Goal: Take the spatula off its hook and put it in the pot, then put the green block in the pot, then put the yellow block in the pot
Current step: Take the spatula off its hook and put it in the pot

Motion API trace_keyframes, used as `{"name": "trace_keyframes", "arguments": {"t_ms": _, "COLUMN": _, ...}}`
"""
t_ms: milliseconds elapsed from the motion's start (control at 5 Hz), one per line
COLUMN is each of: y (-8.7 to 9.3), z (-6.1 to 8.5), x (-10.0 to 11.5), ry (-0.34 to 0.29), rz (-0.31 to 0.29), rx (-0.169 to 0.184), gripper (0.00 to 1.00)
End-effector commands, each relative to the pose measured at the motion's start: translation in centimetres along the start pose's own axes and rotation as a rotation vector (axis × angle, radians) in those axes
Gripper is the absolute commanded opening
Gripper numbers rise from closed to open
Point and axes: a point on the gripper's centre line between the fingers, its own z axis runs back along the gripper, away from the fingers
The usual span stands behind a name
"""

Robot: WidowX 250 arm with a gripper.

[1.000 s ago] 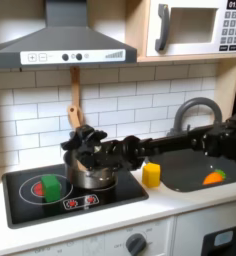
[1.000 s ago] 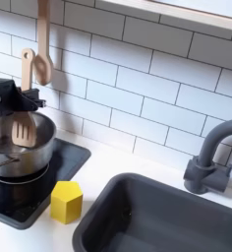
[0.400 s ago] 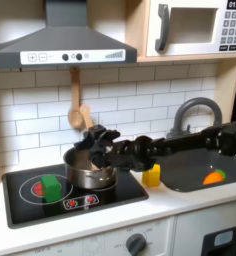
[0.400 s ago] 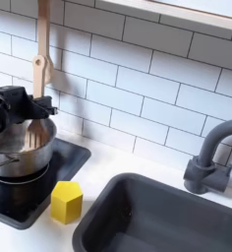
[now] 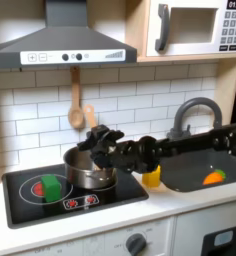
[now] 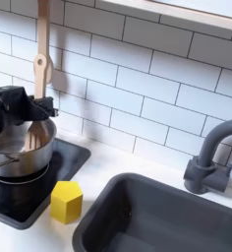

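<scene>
Spatula (image 6: 33, 131) leaning in pot (image 6: 12, 150). My fingers (image 5: 102, 150) above rim, grip state unclear. Risk: clip handle, tip spatula out. Green block (image 5: 52, 185) next.

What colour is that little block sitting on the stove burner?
Bright green: the green block sits on the red-ringed burner, clearest in the first exterior view.

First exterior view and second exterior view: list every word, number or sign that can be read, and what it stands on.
"01:30", roughly; the digits are blurry: clock display on the microwave in the first exterior view.
Microwave keypad: button markings too small to read.
Range hood: control knobs and marks, too blurred to read.
Stove: red burner-control symbols, not legible as text.
Second exterior view: no text visible.
</scene>
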Motion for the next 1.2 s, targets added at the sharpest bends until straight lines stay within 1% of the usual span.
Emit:
{"name": "trace_keyframes", "arguments": {"t_ms": 0, "y": 2.6, "z": 1.6, "x": 0.3, "ry": -0.003, "rz": -0.01, "rx": 0.057, "gripper": 0.0}}
{"name": "trace_keyframes", "arguments": {"t_ms": 200, "y": 4.1, "z": 1.7, "x": 1.0, "ry": -0.02, "rz": -0.01, "rx": 0.098, "gripper": 0.0}}
{"name": "trace_keyframes", "arguments": {"t_ms": 400, "y": 5.0, "z": 0.7, "x": 2.0, "ry": -0.046, "rz": -0.029, "rx": 0.129, "gripper": 0.0}}
{"name": "trace_keyframes", "arguments": {"t_ms": 600, "y": 5.6, "z": -0.3, "x": 2.5, "ry": -0.055, "rz": -0.032, "rx": 0.146, "gripper": 0.0}}
{"name": "trace_keyframes", "arguments": {"t_ms": 800, "y": 5.9, "z": -0.9, "x": 2.8, "ry": -0.061, "rz": -0.036, "rx": 0.156, "gripper": 0.0}}
{"name": "trace_keyframes", "arguments": {"t_ms": 1000, "y": 5.0, "z": -1.5, "x": 2.6, "ry": -0.054, "rz": -0.026, "rx": 0.133, "gripper": 0.0}}
